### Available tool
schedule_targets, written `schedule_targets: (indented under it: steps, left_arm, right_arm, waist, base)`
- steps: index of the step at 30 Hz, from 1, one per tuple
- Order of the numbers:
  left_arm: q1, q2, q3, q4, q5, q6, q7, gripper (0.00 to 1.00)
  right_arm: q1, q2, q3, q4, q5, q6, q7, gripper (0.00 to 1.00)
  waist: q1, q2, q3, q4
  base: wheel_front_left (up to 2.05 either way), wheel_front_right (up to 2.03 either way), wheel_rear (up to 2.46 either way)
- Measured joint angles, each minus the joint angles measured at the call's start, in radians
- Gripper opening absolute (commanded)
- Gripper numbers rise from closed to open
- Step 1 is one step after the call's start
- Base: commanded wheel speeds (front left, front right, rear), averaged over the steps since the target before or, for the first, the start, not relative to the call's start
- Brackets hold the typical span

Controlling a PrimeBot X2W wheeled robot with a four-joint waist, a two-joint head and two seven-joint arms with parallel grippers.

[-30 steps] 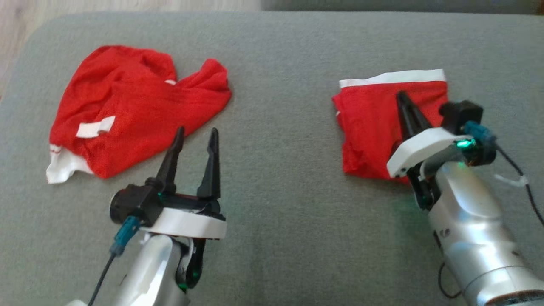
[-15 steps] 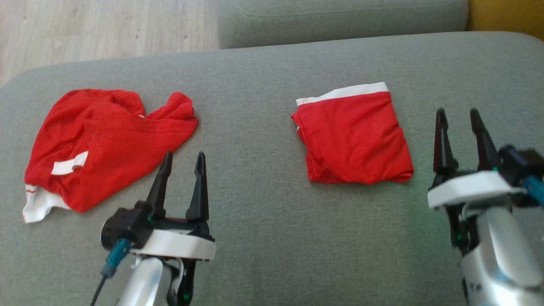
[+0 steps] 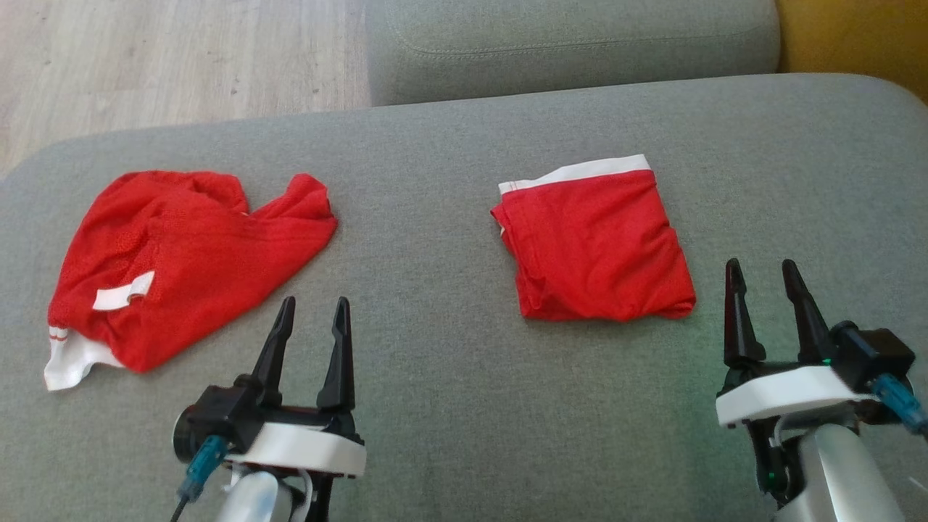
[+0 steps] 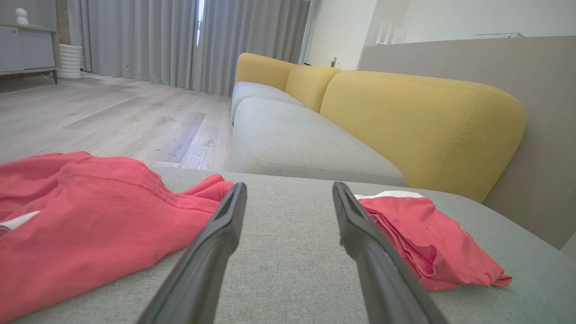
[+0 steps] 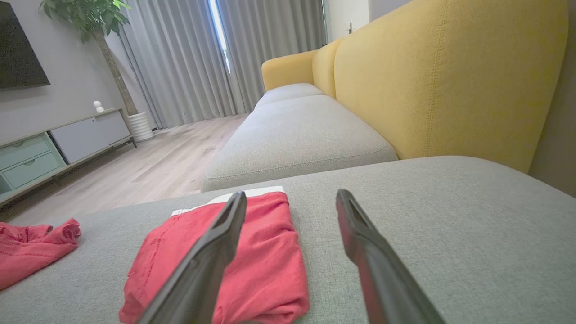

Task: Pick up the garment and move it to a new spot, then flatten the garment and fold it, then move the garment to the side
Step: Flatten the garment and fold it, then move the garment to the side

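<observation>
Left gripper (image 3: 315, 304): open, empty, low over bare cushion (image 3: 449, 420), just short of the crumpled garment (image 3: 181, 254). Right gripper (image 3: 761, 264): open too, empty, just beside the folded garment (image 3: 594, 246), near its lower right corner, not touching.

Folded garment: right of centre on the cushion, white band (image 3: 580, 172) at the far edge. Crumpled garment: well apart, at the left, near the cushion's edge.

Possible trouble:
- With the right gripper so near the folded corner, could snag the cloth on a sideways sweep and drag the fold open.
- Lower edge bunched at that corner, likely to spring apart if nudged.
- On the crumpled one, could pinch a single layer and lift it twisted, or push it off the left edge toward the floor (image 3: 181, 65).

Head view: both garments whole, the gap between them, each gripper's place.

Left wrist view: stacked layers along the folded garment's side, plus yellow backrest (image 4: 423, 121) and curtains (image 4: 180, 40).

Right wrist view: a cabinet (image 5: 58, 144), a plant (image 5: 90, 18), and a tip of the crumpled garment.
</observation>
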Motion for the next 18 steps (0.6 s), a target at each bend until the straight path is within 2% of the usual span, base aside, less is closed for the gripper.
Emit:
schedule_targets:
  steps: [11,18]
  left_arm:
    - [-0.002,0.0,-0.003,-0.005,0.0,0.0,0.0,1.0]
    - [-0.025,0.0,-0.018,-0.006,0.0,0.0,0.0,1.0]
  right_arm:
    - [-0.008,0.0,-0.002,0.01,-0.012,0.0,0.004,1.0]
    - [-0.118,0.0,-0.03,0.062,-0.039,0.0,0.073,1.0]
  waist:
    - [0.0,0.0,0.017,0.02]
    - [0.0001,0.0,0.072,0.046]
  base:
    - [0.0,0.0,0.0]
    - [0.0,0.0,0.0]
